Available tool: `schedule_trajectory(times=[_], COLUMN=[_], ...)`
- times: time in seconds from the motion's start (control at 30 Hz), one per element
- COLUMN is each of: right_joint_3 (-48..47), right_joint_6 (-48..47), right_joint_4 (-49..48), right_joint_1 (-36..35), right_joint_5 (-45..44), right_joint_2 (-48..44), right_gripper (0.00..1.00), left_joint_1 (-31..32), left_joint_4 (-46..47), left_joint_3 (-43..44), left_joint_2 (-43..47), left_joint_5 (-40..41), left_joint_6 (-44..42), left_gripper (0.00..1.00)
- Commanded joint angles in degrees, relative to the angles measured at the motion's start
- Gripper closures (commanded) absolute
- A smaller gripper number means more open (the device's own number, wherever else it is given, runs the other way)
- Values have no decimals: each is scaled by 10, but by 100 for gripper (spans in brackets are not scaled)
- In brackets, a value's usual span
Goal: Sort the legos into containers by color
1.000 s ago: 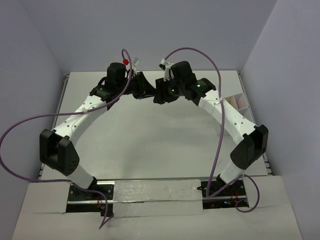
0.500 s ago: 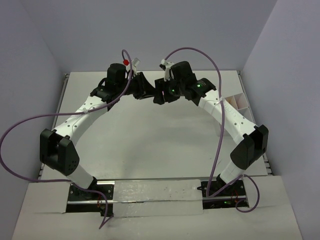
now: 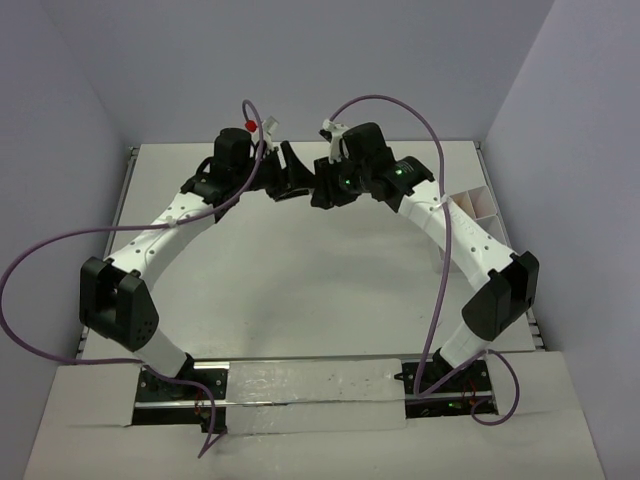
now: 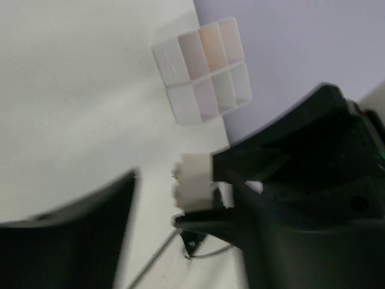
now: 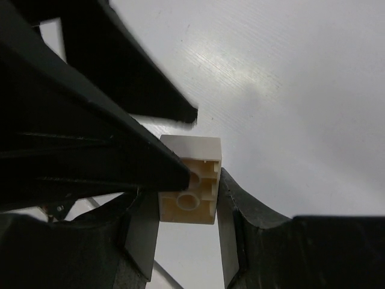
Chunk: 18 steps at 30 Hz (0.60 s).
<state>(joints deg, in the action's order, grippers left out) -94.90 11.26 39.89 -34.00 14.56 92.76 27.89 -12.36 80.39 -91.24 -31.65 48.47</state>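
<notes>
Both grippers meet above the back middle of the table. In the right wrist view a white lego brick [image 5: 191, 158], hollow underside toward the camera, is pinched by my right gripper [image 5: 187, 201], which is shut on it. My left gripper [image 4: 198, 232] stands open around the brick [image 4: 194, 179], its dark fingers [image 5: 90, 138] spread on either side. From above, the left gripper [image 3: 298, 172] and the right gripper [image 3: 322, 188] overlap and hide the brick. The white multi-compartment container [image 4: 201, 69] sits at the table's right edge [image 3: 478, 205].
Purple cables [image 3: 395, 105] loop over both arms. Grey walls close in the table [image 3: 300, 270] at the back and on both sides. One container compartment [image 4: 210, 42] shows an orange tint. No other bricks show.
My left gripper has gone from shut to wide open, letting go of the white brick. The right gripper's jaws have closed on the brick. Both arms stayed nearly in place.
</notes>
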Motion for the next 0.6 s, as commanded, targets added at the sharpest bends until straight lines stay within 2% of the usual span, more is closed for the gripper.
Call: schedule_trajectory(times=[0.0, 0.17, 0.3, 0.4, 0.57], right_joint_3=[-3, 75, 135, 171, 210], right_joint_6=[-29, -114, -225, -276, -311], right_joint_4=[-32, 15, 102, 153, 161], right_joint_1=[1, 49, 136, 192, 267], right_joint_5=[-26, -41, -80, -143, -215], right_joint_2=[-50, -112, -152, -170, -176], right_gripper=[100, 100, 100, 100, 100], left_joint_1=[4, -43, -61, -61, -61], left_joint_4=[-16, -75, -139, -173, -160], left_joint_3=[2, 17, 59, 77, 71], left_joint_2=[18, 35, 32, 25, 30], left_joint_5=[-15, 55, 111, 138, 137], left_joint_6=[-16, -83, -172, -194, -196], left_gripper=[2, 1, 1, 1, 1])
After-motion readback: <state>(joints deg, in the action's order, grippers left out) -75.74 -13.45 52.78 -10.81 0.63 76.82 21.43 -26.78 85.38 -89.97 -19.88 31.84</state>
